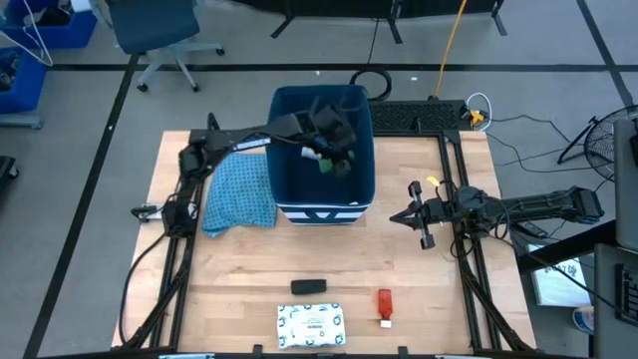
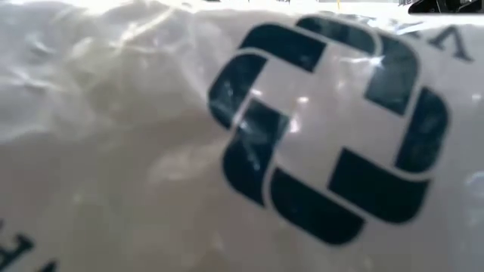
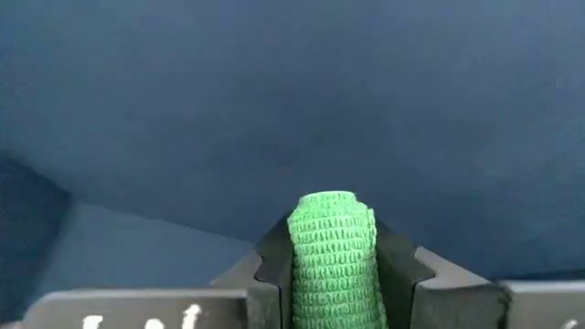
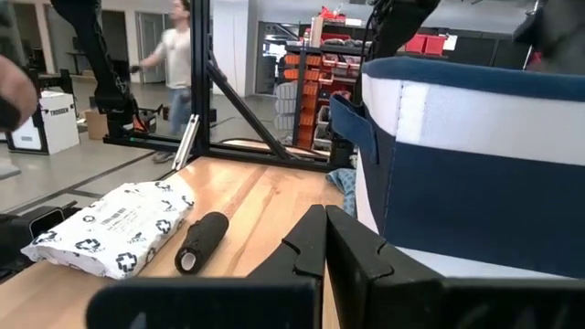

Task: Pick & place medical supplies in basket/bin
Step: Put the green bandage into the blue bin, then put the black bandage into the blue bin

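My left gripper (image 1: 333,152) reaches over the dark-blue bin (image 1: 361,108) and is shut on a green roll of crinkled wrap (image 3: 334,260). My right gripper (image 4: 324,245) waits shut, well above the table to the right of the bin (image 4: 475,174). The black bar (image 1: 308,286), the white patterned packet (image 1: 311,324) and the red white-tipped tube (image 1: 385,305) lie flat near the table's near edge. The right wrist view also shows the bar (image 4: 201,239) and the packet (image 4: 110,227). The packet (image 2: 242,151) fills the low view. No orange bottle shows. My left gripper pinches the green roll by its two sides (image 3: 302,274), one finger (image 3: 270,270) on each flank. The roll's free end (image 3: 329,206) sticks out past the fingertips. It is inside the bin's opening, with the blue wall and floor beyond; it looks lifted clear.
A light blue cloth (image 1: 239,191) lies crumpled left of the bin, under the left arm. Bare wood stretches between the bin and the near items. Dark frame rails (image 1: 469,269) run along the table's sides. A person walks in the room beyond (image 4: 178,55).
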